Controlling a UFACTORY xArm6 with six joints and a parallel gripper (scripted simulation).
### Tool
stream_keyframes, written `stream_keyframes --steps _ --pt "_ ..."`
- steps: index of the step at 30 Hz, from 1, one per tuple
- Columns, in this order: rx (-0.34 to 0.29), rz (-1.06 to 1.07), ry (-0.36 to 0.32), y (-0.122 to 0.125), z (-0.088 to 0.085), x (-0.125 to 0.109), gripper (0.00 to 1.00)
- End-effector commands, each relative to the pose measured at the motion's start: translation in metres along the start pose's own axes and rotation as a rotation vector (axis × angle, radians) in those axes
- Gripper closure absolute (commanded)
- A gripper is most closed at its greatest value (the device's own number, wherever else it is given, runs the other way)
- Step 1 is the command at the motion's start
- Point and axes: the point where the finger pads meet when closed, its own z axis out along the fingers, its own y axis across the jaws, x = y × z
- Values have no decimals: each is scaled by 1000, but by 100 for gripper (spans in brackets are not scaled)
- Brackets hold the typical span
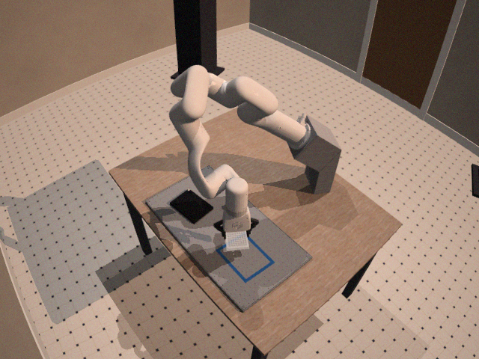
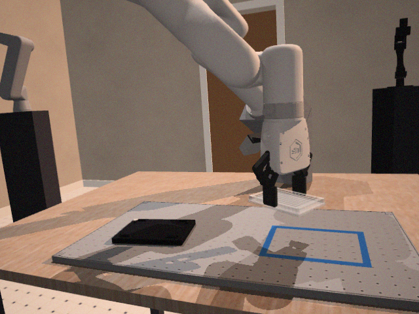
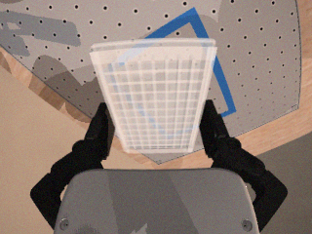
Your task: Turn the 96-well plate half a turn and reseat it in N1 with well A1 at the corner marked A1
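Observation:
The clear 96-well plate hangs level a little above the grey deck, over the far edge of the blue taped outline B1. My gripper is shut on the plate's two long sides. In the exterior view the plate sits between the black fingers, clear of the deck, behind B1. In the wrist view the plate lies skewed to B1, gripped about midway along its long sides by the gripper. A flat black block, apparently nest N1, lies to the left. I cannot make out the cut corner.
The perforated grey deck lies on a wooden table. The arm's grey base box stands at the table's far side. Black pedestals stand off the table at left and right.

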Motion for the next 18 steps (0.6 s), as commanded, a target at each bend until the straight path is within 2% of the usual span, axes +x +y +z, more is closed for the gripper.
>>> stream_keyframes --steps 1,18 --pt "5 150 -9 -9 -1 11 100" --pt "3 650 -11 -39 -3 52 100"
